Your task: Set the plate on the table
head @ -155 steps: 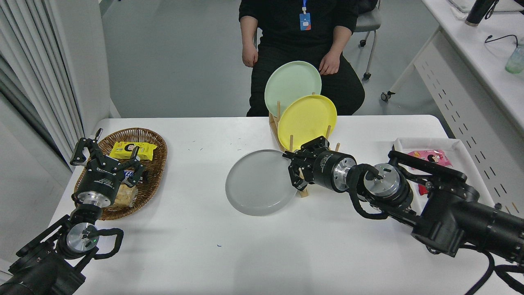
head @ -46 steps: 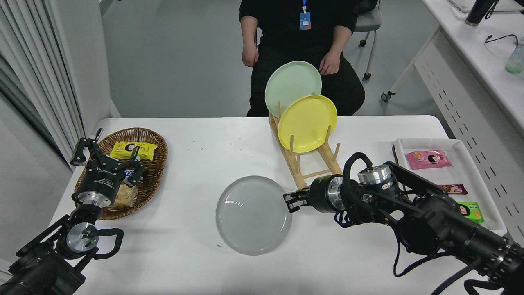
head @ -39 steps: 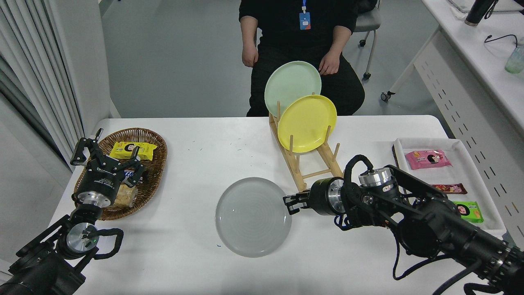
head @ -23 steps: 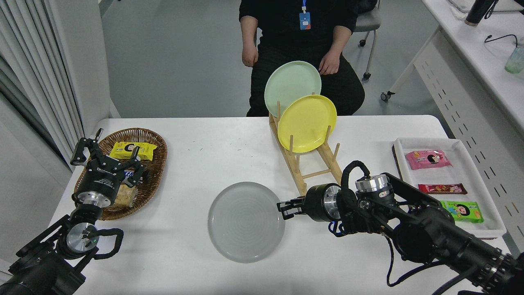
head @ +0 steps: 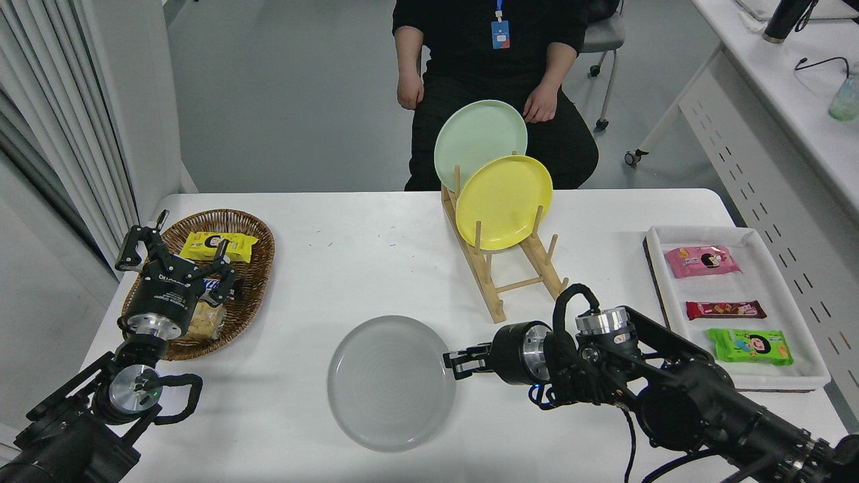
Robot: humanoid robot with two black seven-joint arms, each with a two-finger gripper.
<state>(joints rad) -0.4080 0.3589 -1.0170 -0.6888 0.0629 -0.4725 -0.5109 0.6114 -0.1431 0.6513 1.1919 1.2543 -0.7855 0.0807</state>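
- While the round pale grey plate (head: pixel 391 382) lies low over the near middle of the large white table (head: pixel 349 268), the right pincer (head: pixel 451 361) clamps its right rim, so the step in hand seems to be the setting-down and release.
- In the head view, the plate stretches away to the pincer's left; whether its whole underside already rests on the tabletop I cannot tell, so lowering gently until the far rim is surely down looks wise.
- Beyond the pincer, and a little to its right, stands the wooden peg rack (head: pixel 517 268) holding the yellow plate (head: pixel 503 201) and the mint green plate (head: pixel 478 139); a straight pull back along the arm's own line should keep clear of it.
- Well to the pincer's right sits the white tray of snack packets (head: pixel 671 295), out of the way.
- Parting the jaws fully before withdrawing should stop the rim being dragged.
- The left pincer (head: pixel 174 258) hangs spread apart over the woven wicker basket (head: pixel 251 231), far to the left.
- A person (head: pixel 493 67) sits at the far side.
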